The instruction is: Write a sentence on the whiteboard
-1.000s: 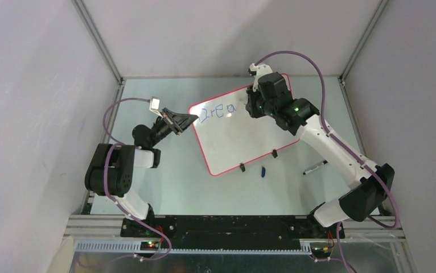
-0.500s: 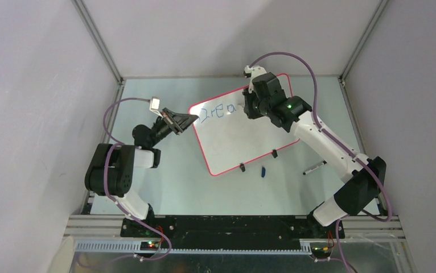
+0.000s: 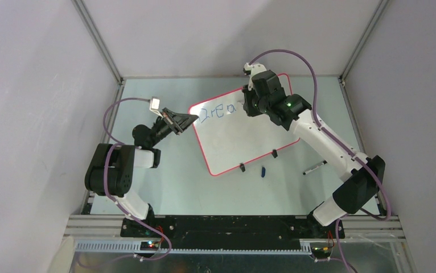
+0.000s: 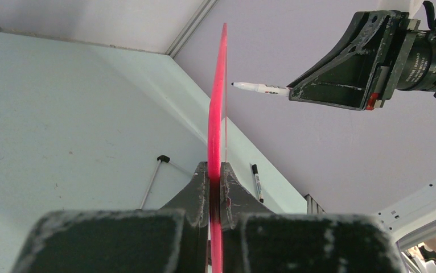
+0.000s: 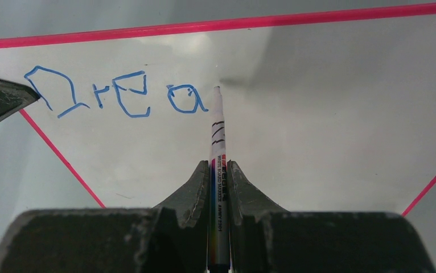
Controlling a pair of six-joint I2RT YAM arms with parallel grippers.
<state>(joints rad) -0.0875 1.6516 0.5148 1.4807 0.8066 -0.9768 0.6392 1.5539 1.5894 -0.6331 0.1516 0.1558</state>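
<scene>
The whiteboard point(image 3: 244, 139) lies tilted on the table, red-pink rim all round. The left wrist view shows it edge-on point(image 4: 216, 114). My left gripper point(image 3: 188, 119) is shut on the rim at its left corner point(image 4: 216, 173). The sentence point(image 3: 217, 112) reads "Drea" in blue along the top line point(image 5: 116, 94). My right gripper point(image 3: 249, 105) is shut on a white marker point(image 5: 217, 142) and holds it over the board point(image 5: 329, 114). The marker's tip sits just right of the "a". The marker point(image 4: 259, 88) points at the board face; I cannot tell if it touches.
A black marker point(image 3: 315, 167) lies on the table right of the board, also in the left wrist view point(image 4: 256, 182). A small blue cap point(image 3: 263, 170) lies by the board's near edge, between two black clip feet point(image 3: 242, 167). Grey walls enclose the table.
My right arm has shifted a little to the left along the top line with the marker. The blue letters look the same. The left arm has not moved.
</scene>
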